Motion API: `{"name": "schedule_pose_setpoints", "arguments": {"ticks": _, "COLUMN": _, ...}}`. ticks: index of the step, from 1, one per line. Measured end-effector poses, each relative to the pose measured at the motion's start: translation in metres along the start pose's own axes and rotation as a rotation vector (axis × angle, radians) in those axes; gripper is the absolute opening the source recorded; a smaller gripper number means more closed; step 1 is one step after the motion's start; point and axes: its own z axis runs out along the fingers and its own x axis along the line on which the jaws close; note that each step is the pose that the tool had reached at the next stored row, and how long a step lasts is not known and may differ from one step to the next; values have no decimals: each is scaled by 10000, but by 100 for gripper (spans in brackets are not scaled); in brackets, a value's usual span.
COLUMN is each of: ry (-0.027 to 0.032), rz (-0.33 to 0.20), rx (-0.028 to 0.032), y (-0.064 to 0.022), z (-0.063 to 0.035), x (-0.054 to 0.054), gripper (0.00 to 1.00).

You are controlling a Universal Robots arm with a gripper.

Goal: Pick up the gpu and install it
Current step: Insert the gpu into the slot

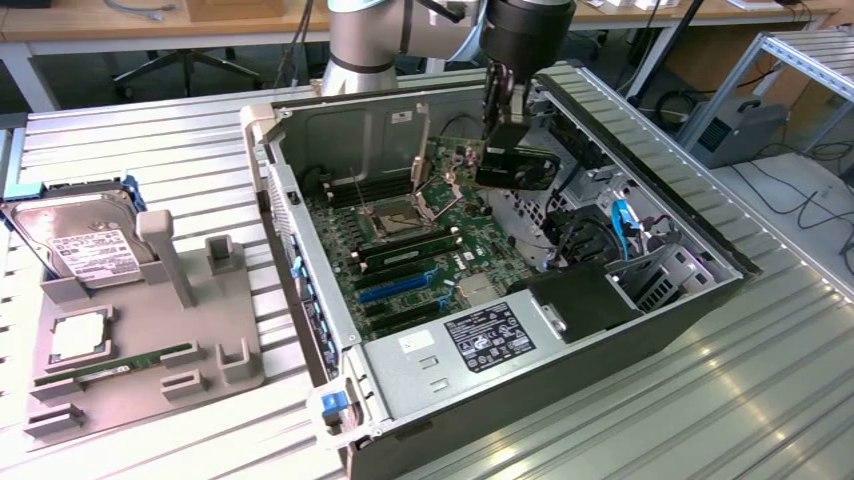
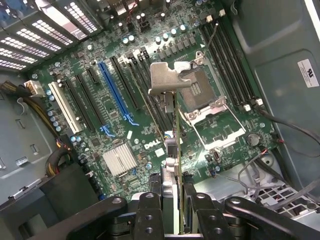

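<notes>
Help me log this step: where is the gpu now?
The gpu hangs in the claw over the open case's motherboard, above the CPU socket, near the exterior view's top centre.

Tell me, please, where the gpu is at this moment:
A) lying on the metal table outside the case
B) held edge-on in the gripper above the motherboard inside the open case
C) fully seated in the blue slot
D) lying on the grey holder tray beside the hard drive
B: the gripper clamps the gpu edge-on, bracket end sideways, above the motherboard inside the open case.
</notes>
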Motion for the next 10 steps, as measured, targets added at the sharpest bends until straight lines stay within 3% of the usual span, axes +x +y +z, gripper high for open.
{"name": "schedule_pose_setpoints", "arguments": {"ticks": 10, "ry": 14, "rz": -158, "rx": 12, "y": 0, "z": 3, "x": 0, "gripper": 27}}
